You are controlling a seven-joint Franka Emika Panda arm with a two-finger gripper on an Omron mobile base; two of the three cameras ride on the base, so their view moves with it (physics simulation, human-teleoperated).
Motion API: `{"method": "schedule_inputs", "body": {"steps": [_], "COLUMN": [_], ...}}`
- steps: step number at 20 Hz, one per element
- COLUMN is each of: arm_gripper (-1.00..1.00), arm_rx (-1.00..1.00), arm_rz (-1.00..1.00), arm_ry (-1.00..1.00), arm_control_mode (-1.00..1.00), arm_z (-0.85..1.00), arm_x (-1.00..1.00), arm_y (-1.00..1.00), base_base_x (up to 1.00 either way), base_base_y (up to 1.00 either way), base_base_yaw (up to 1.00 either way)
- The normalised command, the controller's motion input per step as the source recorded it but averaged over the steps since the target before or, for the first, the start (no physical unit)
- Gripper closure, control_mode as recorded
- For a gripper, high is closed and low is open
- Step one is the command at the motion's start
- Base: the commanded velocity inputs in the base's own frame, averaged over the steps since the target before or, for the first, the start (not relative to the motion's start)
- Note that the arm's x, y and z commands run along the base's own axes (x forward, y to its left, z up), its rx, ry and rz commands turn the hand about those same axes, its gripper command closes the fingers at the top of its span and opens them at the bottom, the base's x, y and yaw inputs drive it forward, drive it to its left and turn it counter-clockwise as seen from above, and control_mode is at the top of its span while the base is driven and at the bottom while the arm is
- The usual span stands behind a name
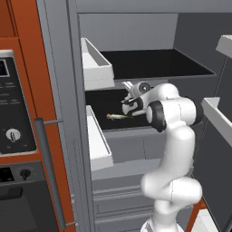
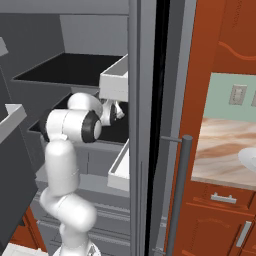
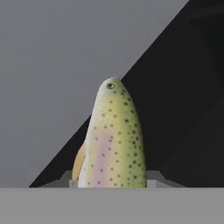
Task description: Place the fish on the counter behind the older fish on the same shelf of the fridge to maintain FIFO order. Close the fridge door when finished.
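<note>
On the left is an orange-brown wooden wall with a dark oven panel (image 1: 13, 108) and its round white knob. Next comes the tall grey fridge (image 1: 59, 68), smooth and flat, with a long round bar handle (image 1: 50, 172). Its doors stand open. Two white box-shaped door bins (image 1: 97, 145) hang on the left door, one above the other. Inside, the wide flat black shelf (image 1: 102, 97) has a grey front lip, and another black shelf sits above it. A thin yellowish fish (image 1: 117, 117) is low over the black shelf near the front lip, right at the tips of the claw (image 1: 128, 110). The shiny white arm with dark joints bends up from below and reaches into the fridge there. In the hand view the claw is clamped on the fish (image 3: 114, 140), which is smooth, rounded, yellow-green with small dark dots and a pale pink stripe. I cannot tell if that is the same fish as the thin one. Far right in the right base view is the pinkish stone counter (image 2: 225, 145) with brown veins.
</note>
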Motion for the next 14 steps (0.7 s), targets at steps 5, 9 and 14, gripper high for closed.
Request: {"method": "schedule_inputs", "body": {"steps": [5, 9, 14], "arm_gripper": [-1.00, -1.00, -1.00], "arm_rx": [-0.01, 0.00, 0.00], "arm_rz": [0.00, 0.00, 0.00], "arm_ry": [0.00, -0.01, -0.09], "arm_control_mode": [-1.00, -1.00, -1.00], "arm_z": [-0.58, -0.27, -0.06], "arm_x": [0.17, 0.00, -0.19], "arm_y": [0.38, 0.30, 0.13], "base_base_x": [0.00, 0.00, 0.00], "base_base_y": [0.00, 0.00, 0.00], "base_base_yaw": [0.00, 0.00, 0.00]}}
